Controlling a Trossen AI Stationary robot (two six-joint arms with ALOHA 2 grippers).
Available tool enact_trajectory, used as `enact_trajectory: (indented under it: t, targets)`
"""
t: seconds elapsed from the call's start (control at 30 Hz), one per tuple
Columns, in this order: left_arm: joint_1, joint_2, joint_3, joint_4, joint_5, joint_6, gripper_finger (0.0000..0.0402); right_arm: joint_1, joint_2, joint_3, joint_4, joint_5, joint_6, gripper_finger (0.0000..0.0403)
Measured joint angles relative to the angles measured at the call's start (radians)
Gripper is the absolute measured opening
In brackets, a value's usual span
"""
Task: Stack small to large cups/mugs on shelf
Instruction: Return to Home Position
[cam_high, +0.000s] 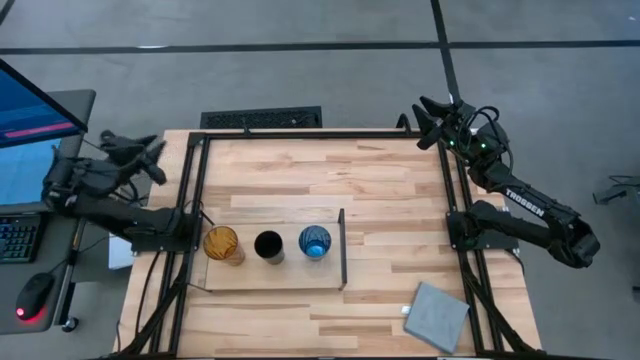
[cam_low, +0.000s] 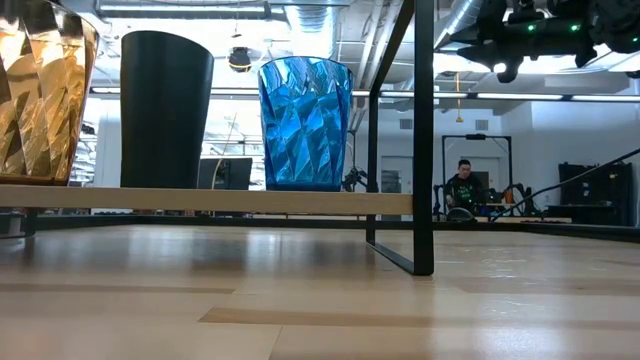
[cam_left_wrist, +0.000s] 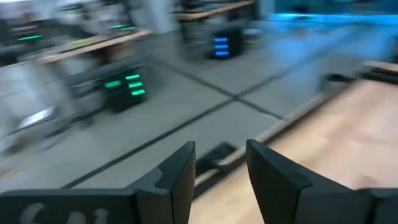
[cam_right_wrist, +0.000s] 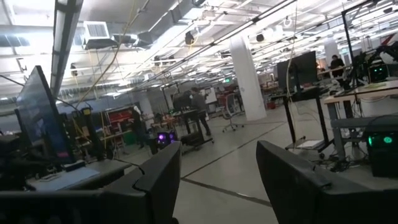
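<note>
Three cups stand upright in a row on the pale plywood shelf: an orange tumbler, a black cup and a blue cup next to the shelf's dark upright wall. In the low view the orange tumbler, black cup and blue cup rest by their bases on the shelf board. My left gripper is open and empty, off the table's far left corner. My right gripper is open and empty above the far right corner.
A grey square pad lies at the table's near right corner. A monitor, keyboard and mouse sit left of the table. A black frame rims the table. A person sits far off in the room.
</note>
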Motion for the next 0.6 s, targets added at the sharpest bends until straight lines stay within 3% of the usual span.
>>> enact_trajectory:
  t: [0.2, 0.43, 0.6]
  targets:
    - [0.336, 0.000, 0.050, -0.077, -0.040, 0.044, 0.0135, 0.000, 0.000, 0.000, 0.000, 0.000, -0.025, 0.0230]
    - [0.722, -0.007, 0.060, -0.088, 0.248, 0.182, 0.0135, 0.000, 0.000, 0.000, -0.001, 0.000, -0.030, 0.0230]
    - [0.922, -0.070, 0.057, -0.009, 0.443, 0.288, 0.0135, 0.000, 0.001, 0.000, -0.012, 0.000, -0.034, 0.0230]
